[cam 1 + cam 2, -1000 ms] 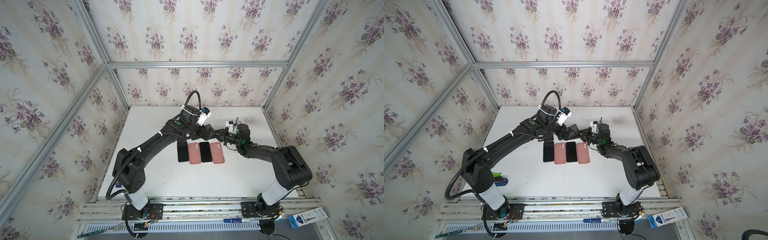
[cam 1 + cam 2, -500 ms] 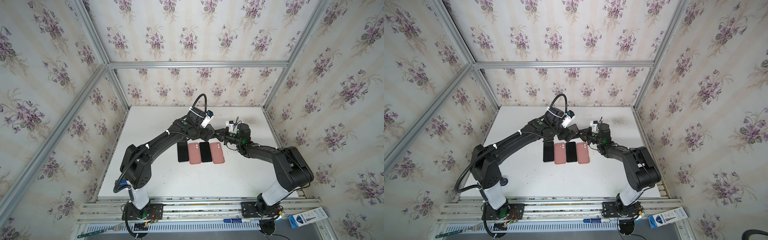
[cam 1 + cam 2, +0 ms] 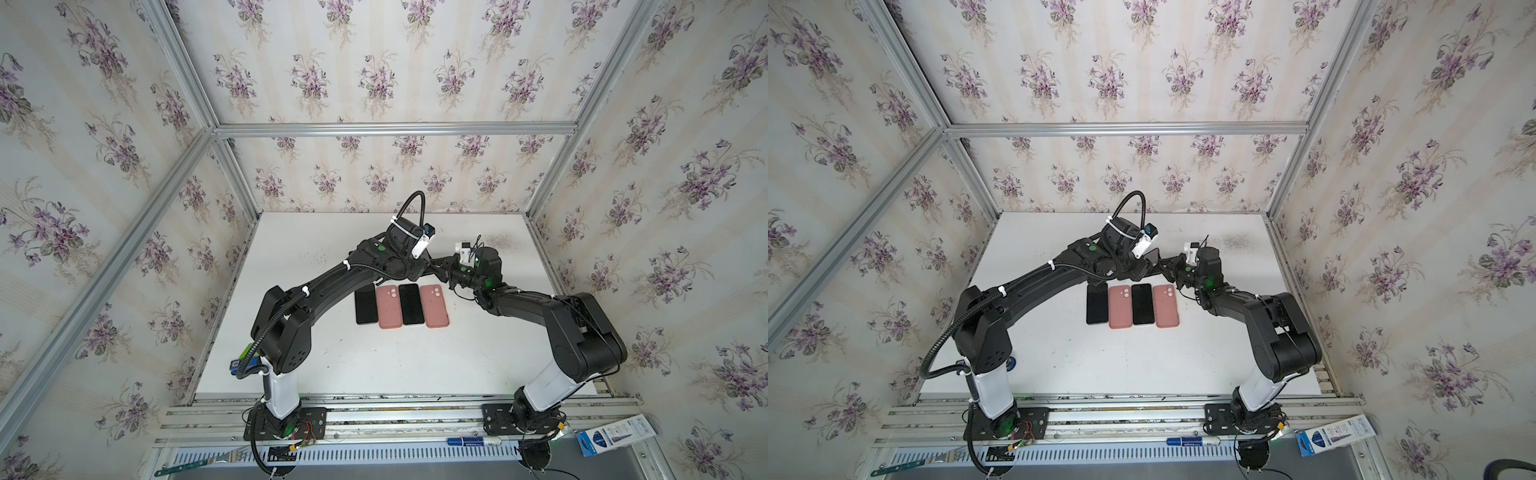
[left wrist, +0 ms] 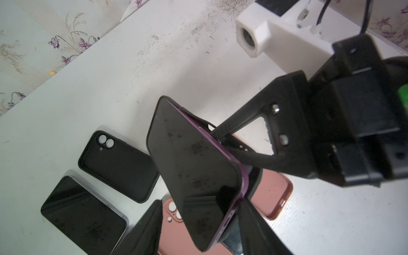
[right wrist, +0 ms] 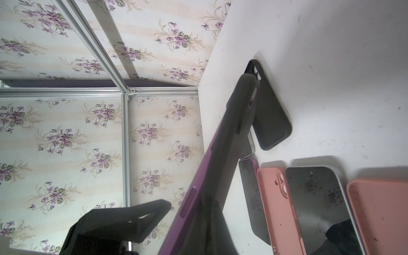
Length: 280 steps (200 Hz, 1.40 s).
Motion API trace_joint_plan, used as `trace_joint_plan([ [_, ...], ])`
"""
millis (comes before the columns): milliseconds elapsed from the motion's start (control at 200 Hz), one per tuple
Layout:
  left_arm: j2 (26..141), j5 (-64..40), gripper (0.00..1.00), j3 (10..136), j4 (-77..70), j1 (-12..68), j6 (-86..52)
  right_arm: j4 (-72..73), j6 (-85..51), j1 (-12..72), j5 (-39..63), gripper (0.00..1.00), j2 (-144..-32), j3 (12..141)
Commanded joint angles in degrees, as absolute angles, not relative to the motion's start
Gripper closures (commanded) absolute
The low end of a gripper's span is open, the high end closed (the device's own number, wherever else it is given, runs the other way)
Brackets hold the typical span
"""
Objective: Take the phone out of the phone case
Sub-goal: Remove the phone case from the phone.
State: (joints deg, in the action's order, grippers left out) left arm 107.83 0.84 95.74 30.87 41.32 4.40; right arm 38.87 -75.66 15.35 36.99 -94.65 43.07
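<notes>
Purple along its rim, the phone (image 4: 194, 172) hangs tilted above the white table (image 4: 110, 77), its dark screen toward the left wrist camera; its far end sits in the black case (image 4: 255, 178), the nearer end standing clear of it; the right gripper (image 4: 220, 138) is clamped tight on the case's side wall; the left gripper (image 4: 199, 209) straddles the phone's nearer end, jaws part-way apart, one finger (image 4: 254, 231) just beside the purple edge and a gap showing beside the other; on the table below lie an empty black shell (image 4: 117, 165), bare phones (image 4: 84, 214) and pink cases (image 3: 433, 305).
</notes>
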Motion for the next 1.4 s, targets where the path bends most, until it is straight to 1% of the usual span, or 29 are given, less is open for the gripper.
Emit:
trace_joint_plan([
  [0, 108.6, 8.9, 0.49, 96.2, 30.6, 41.2, 5.1, 44.6, -76.8, 15.5, 42.8, 1.0, -94.1, 44.2],
  [165, 109.5, 10.5, 0.54, 96.9, 30.6, 41.9, 5.8, 45.8, -77.8, 15.5, 43.1, 1.0, -94.4, 43.9],
  [405, 110.3, 9.3, 0.59, 97.3, 30.6, 42.8, 6.3, 47.2, -78.7, 15.5, 43.3, 1.0, -95.0, 44.0],
  [535, 110.3, 8.1, 0.6, 96.8, 30.5, 43.1, 6.5, 48.6, -79.6, 15.5, 43.5, 1.0, -95.7, 44.0],
  [705, 110.2, 7.4, 0.52, 95.7, 30.2, 43.1, 6.7, 50.1, -80.4, 15.4, 43.7, 1.0, -96.2, 43.9],
  [760, 110.2, 7.5, 0.46, 95.5, 30.2, 43.1, 6.9, 50.2, -80.4, 15.5, 43.7, 1.0, -96.1, 43.9],
  [775, 110.2, 7.6, 0.46, 95.4, 30.1, 43.1, 6.9, 50.2, -80.5, 15.5, 43.7, 1.0, -96.1, 43.9],
  [795, 110.1, 7.7, 0.41, 95.4, 30.1, 43.1, 7.0, 50.2, -80.4, 15.5, 43.7, 1.0, -96.1, 43.9],
  [869, 110.1, 7.9, 0.38, 95.2, 30.0, 43.1, 7.2, 50.2, -80.4, 15.5, 43.7, 1.0, -96.0, 43.9],
  [919, 110.1, 8.4, 0.38, 95.3, 29.9, 43.1, 7.3, 50.2, -80.5, 15.5, 43.7, 1.0, -96.0, 43.9],
  [999, 110.0, 8.8, 0.44, 95.4, 29.7, 43.1, 7.5, 50.2, -80.6, 15.5, 43.7, 1.0, -95.9, 43.9],
  [1014, 110.0, 8.8, 0.49, 95.4, 29.7, 43.0, 7.6, 50.2, -80.6, 15.5, 43.7, 1.0, -95.9, 43.8],
  [1069, 109.9, 8.7, 0.59, 95.5, 29.5, 43.0, 7.8, 50.2, -80.5, 15.5, 43.6, 1.0, -95.7, 43.7],
  [1139, 109.5, 8.5, 0.66, 95.5, 29.4, 43.0, 8.2, 50.1, -80.4, 15.5, 43.6, 1.0, -95.7, 43.7],
  [1234, 109.0, 8.1, 0.71, 95.5, 29.4, 43.0, 8.8, 49.9, -80.2, 15.5, 43.9, 1.0, -95.9, 43.7],
  [1394, 107.7, 6.6, 0.73, 95.4, 29.1, 42.6, 9.3, 49.5, -79.8, 15.4, 44.8, 1.0, -95.9, 43.6],
])
